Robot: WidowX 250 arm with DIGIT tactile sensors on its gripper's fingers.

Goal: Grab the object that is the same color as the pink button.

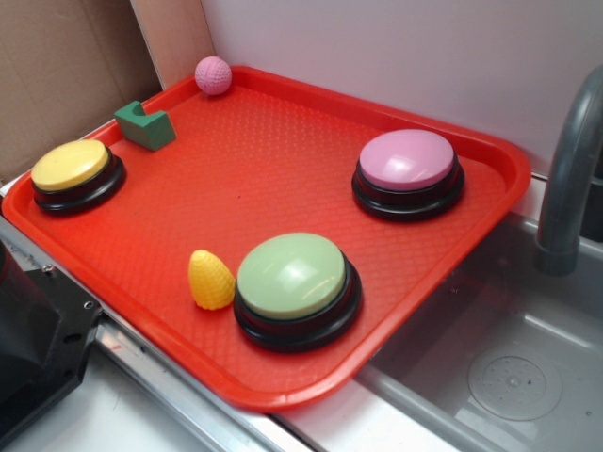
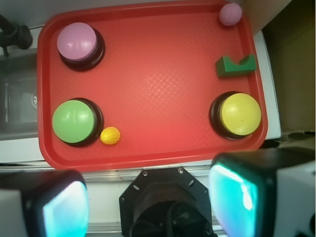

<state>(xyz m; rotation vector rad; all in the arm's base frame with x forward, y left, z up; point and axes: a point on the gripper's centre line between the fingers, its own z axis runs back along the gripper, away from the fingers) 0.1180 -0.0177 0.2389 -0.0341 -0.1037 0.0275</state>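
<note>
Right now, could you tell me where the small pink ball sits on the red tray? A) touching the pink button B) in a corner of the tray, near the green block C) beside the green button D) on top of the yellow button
B: the pink ball rests in a corner of the red tray, with the green block its nearest neighbour and the pink button across the tray.

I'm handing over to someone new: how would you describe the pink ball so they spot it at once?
Find the red tray beside the sink. The ball sits in the tray's corner farthest from the sink, at the rim, just past the green block. It is the only small dimpled pink sphere; the pink button is far larger, with a black base.
</note>
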